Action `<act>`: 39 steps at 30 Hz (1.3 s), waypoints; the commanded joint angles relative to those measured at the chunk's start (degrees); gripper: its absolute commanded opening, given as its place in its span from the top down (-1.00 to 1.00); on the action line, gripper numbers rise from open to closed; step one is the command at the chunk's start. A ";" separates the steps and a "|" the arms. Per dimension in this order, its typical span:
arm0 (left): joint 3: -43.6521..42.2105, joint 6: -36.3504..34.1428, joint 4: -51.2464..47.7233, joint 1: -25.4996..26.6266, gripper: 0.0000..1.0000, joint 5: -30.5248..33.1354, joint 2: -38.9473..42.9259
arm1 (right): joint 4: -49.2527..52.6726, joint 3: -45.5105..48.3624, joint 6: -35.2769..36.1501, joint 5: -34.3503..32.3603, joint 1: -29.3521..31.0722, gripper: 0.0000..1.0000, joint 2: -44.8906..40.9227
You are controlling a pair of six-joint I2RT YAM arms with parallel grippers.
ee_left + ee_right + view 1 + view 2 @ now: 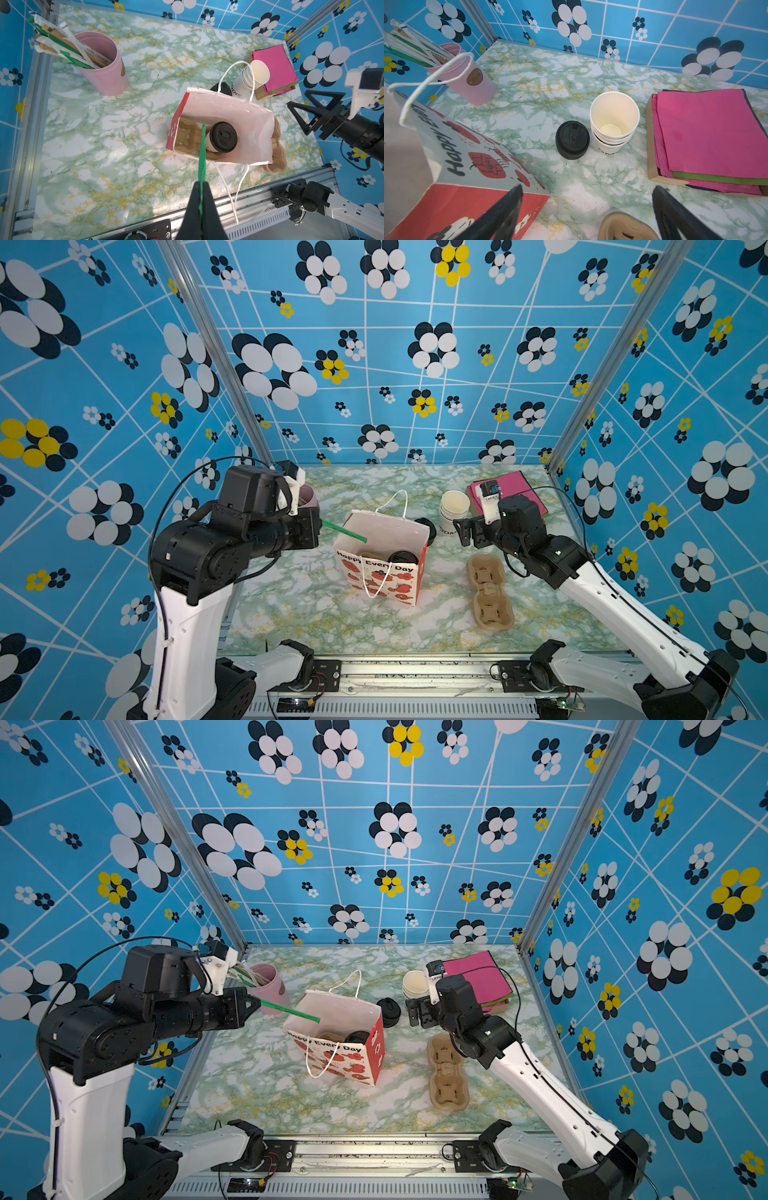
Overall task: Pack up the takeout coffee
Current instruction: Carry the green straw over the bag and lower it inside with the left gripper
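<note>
The takeout coffee (223,137), a white cup under a black lid, stands inside the open paper bag (239,112) in a brown cardboard carrier (187,135). In both top views its lid (403,558) (356,1038) shows through the bag's mouth (382,572) (336,1056). My left gripper (201,184) (255,1004) is shut on a green wrapped straw (202,149) (345,531). The straw's far end reaches over the bag's opening beside the lid. My right gripper (586,188) (461,531) stands open and empty, right of the bag.
A pink holder (104,66) (270,986) with several wrapped straws stands at the back left. Behind the bag are a stack of black lids (572,140) and a stack of lidless white cups (614,120). Pink napkins (708,133) lie back right. A spare cardboard carrier (490,593) lies right of the bag.
</note>
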State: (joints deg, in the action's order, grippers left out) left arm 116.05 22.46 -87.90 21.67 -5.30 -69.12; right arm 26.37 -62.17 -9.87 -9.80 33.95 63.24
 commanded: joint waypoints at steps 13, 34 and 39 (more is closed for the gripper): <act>-21.88 -2.37 13.58 4.41 1.00 0.33 -1.97 | 0.87 1.74 -1.06 -1.37 -0.38 -0.98 -1.28; -29.04 -1.58 23.94 9.82 1.00 -4.15 -9.49 | 0.90 3.44 -0.61 -1.62 -0.47 -0.98 -0.84; -28.86 -1.58 24.28 11.00 1.00 -4.71 -11.35 | 0.95 3.80 -0.33 -1.63 -0.56 -0.98 -0.82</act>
State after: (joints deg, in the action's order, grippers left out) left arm 86.94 20.97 -64.14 32.01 -8.67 -79.46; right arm 26.63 -59.48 -9.93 -10.46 33.87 62.96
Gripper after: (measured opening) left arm 0.044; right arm 0.991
